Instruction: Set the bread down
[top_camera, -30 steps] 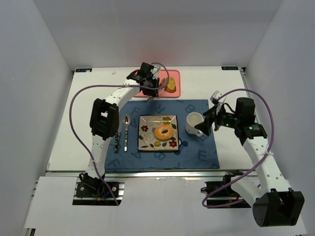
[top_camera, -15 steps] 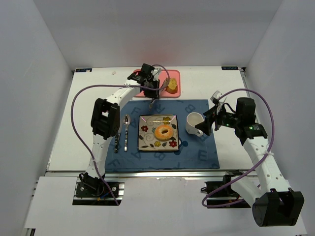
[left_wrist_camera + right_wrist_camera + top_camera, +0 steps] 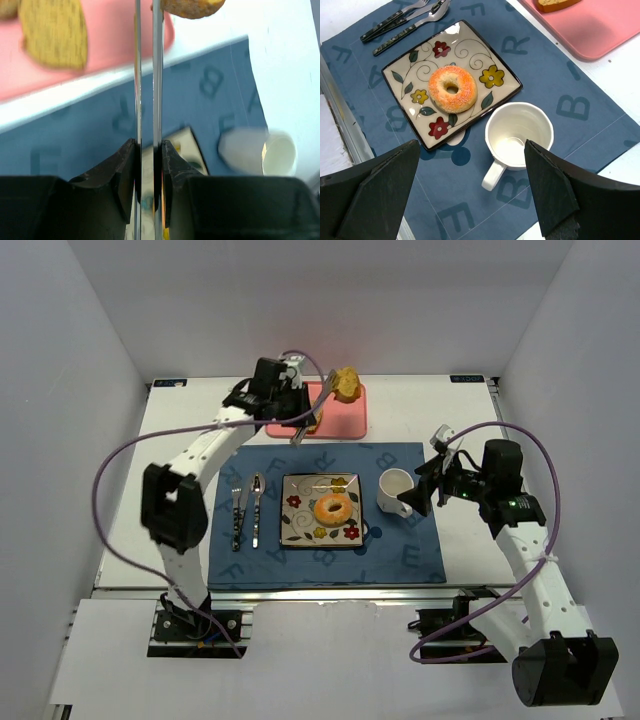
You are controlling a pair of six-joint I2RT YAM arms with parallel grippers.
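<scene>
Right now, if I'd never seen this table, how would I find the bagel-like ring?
Find the dark blue lettered placemat, then the square flowered plate at its centre. The glazed ring lies on that plate: orange-golden with a hole through it, unlike the solid bread chunk up by the pink tray.

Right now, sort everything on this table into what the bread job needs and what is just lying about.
Part of the job:
- bread piece at the tip of the tongs
- left gripper, shut on the tongs
- bagel on the plate
- slice on the pink tray

Lying about:
- mug
- fork
- spoon
- blue placemat
</scene>
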